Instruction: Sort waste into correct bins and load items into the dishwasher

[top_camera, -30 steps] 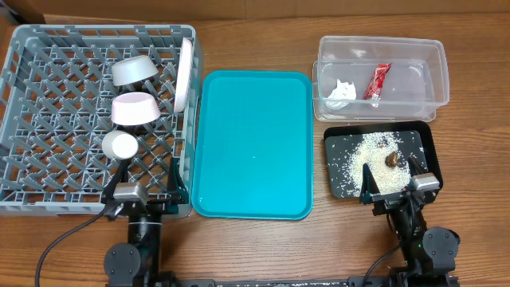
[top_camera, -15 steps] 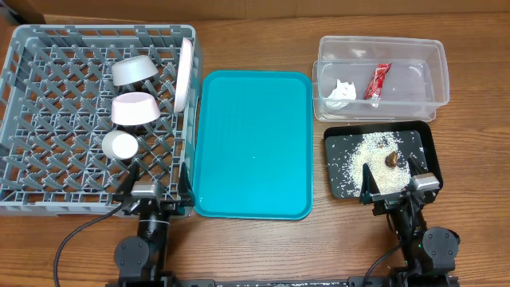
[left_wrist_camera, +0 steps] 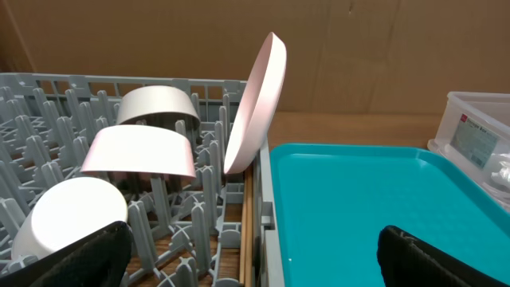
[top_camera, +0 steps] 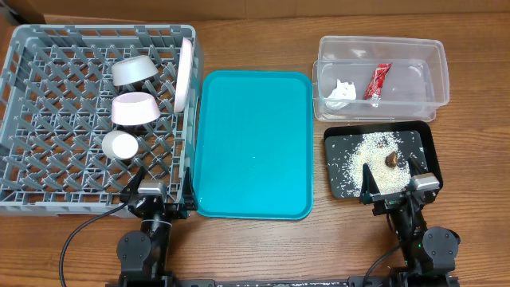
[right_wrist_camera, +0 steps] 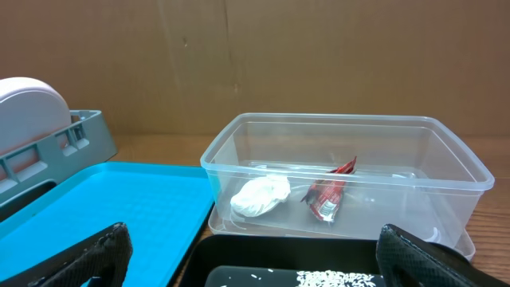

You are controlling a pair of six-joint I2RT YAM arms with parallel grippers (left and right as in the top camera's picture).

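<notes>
Overhead, you had your left gripper (top_camera: 159,182) spread wide and holding nothing, at the near right corner of the rack (top_camera: 48,171). Your right gripper (top_camera: 390,179) was equally wide and empty, over the near edge of the black tray (top_camera: 427,139). The plate (top_camera: 186,73) stood on edge at the rack's right wall. Left of it sat the white bowl (top_camera: 133,70), the pink bowl (top_camera: 134,108) and the cup (top_camera: 119,144) in a row. Rice (top_camera: 368,163) and the lump (top_camera: 393,159) lay in the black tray. The wrapper (top_camera: 378,80) and tissue (top_camera: 342,90) lay in the tub (top_camera: 422,49). The teal tray (top_camera: 251,143) lay between the rack and the bins.

From your left wrist, the fingers (left_wrist_camera: 72,259) sat at the lower corners with nothing between them. The plate tilted against the wall, and both bowls looked mouth-down.

From your right wrist, the fingers (right_wrist_camera: 76,263) were likewise far apart. Tissue and wrapper lay side by side in the tub ahead.
</notes>
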